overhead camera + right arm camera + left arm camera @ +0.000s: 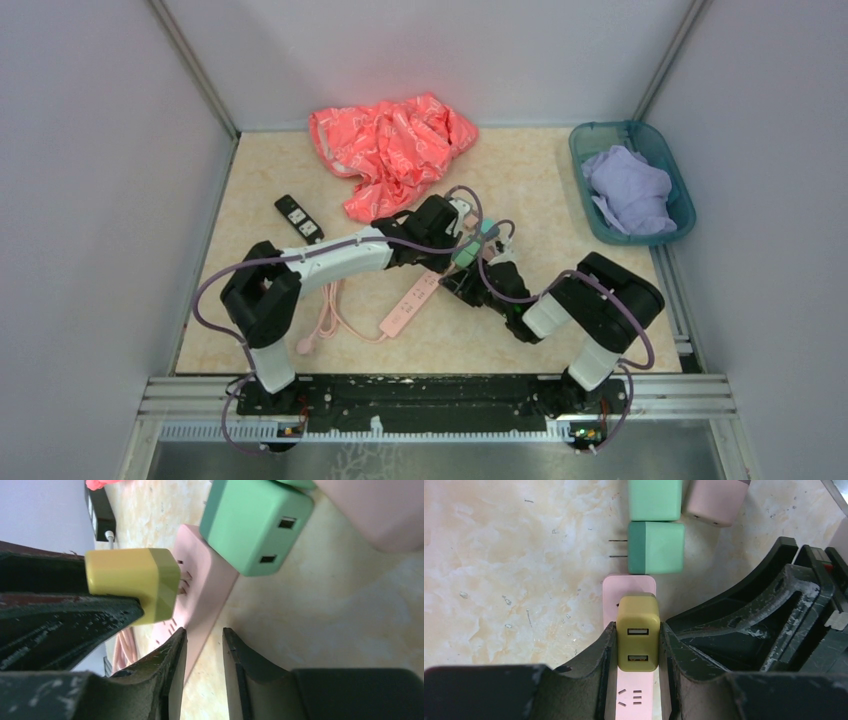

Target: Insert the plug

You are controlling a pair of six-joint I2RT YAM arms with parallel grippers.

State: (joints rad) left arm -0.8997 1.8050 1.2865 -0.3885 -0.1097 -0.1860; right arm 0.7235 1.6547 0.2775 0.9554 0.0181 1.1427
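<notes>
**Left wrist: olive plug pinched over the pink strip**

Left claw [638, 630] pinches the plug [638, 611] by its two sides, with the plug's USB face toward the camera. The plug sits over the far end of the strip [636, 702], whose slots show nearer, between the fingers. From the right wrist, the plug's front face stands just off the strip's top. Whether the prongs are in the slots cannot be told. Right claw [204, 632] hangs just beside the strip's edge, its fingers a narrow gap apart with nothing between them.

Just past the strip's end a green charger [656, 547] lies on its side, bare prongs pointing left. Beyond it are a second green charger [655, 500] and a pink charger [716, 500], side by side.

The table [540, 190] is beige, marbled and glossy, walled by pale grey panels [90, 200]. A crumpled coral cloth [395, 150] lies at the back. A teal bin [640, 237] at the back right holds a lilac cloth [630, 185]. A black strip [299, 218] lies at left, and a pink cord [325, 318] loops at the near left.

The plug is a rounded cube of matte plastic, olive in front and yellower behind. Both claws are black, scuffed plastic.
</notes>
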